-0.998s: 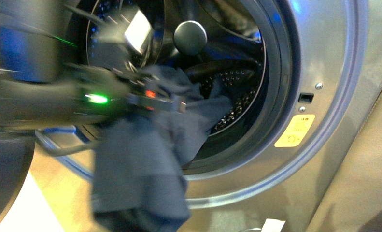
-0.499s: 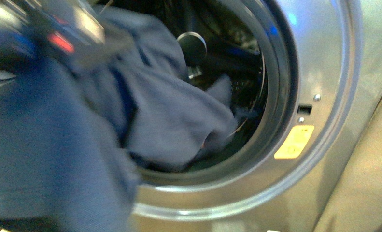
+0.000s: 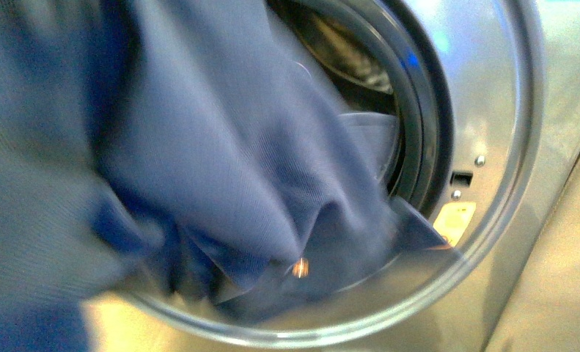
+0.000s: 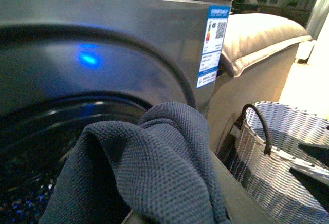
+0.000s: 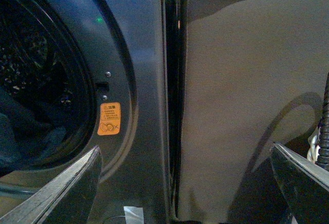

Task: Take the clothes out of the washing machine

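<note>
In the front view the clothes [image 3: 199,161], blue-grey knit, fill the left and centre, spilling from the drum over the door rim of the washing machine [image 3: 507,110] and partly covering its yellow sticker [image 3: 457,218]. No arm shows there. Only the left wrist view shows the blue-white label [image 4: 212,47] with a QR code, its print too small to read, and further right the woven basket [image 4: 293,152]. Bunched fabric hides the left gripper, so I cannot tell its state. In the right wrist view the sticker's writing is illegible, and the right gripper [image 5: 185,152] is spread wide, empty.
</note>
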You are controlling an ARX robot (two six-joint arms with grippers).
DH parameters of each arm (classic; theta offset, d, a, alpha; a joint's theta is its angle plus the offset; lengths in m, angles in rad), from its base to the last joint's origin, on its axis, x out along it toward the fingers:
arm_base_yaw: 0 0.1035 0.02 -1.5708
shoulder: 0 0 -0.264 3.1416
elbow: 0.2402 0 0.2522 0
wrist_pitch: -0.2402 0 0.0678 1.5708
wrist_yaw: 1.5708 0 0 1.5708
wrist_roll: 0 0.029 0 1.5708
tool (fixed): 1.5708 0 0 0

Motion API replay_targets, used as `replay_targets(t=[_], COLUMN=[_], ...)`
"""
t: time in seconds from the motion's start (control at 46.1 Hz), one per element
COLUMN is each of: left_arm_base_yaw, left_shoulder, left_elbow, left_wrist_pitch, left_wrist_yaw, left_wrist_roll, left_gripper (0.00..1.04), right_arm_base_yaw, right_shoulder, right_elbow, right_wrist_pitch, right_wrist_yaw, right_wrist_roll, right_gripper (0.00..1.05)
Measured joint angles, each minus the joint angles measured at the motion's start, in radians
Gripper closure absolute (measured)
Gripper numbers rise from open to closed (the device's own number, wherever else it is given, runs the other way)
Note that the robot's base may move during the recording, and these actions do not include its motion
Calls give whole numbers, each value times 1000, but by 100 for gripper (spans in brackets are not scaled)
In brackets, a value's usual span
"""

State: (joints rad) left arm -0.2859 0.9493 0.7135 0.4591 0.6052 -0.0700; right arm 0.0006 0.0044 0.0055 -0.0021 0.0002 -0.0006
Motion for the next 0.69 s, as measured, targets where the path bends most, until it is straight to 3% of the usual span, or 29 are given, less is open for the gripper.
replay_targets(t=[0.325,0.694], left_arm_base_yaw=[-60,-170], left_shoulder=[9,161], left_elbow=[145,476], left_wrist_pitch=[-21,-134], left_wrist_yaw=[-1,-34], left_wrist_roll=[-12,61], left_gripper=[98,98], right_arm_base_yaw=[0,0], right_shoulder=[0,0], right_elbow=[0,0], right_wrist_pitch=[0,0], right_wrist_yaw=[0,0], right_wrist_roll=[0,0], right_gripper=[8,8])
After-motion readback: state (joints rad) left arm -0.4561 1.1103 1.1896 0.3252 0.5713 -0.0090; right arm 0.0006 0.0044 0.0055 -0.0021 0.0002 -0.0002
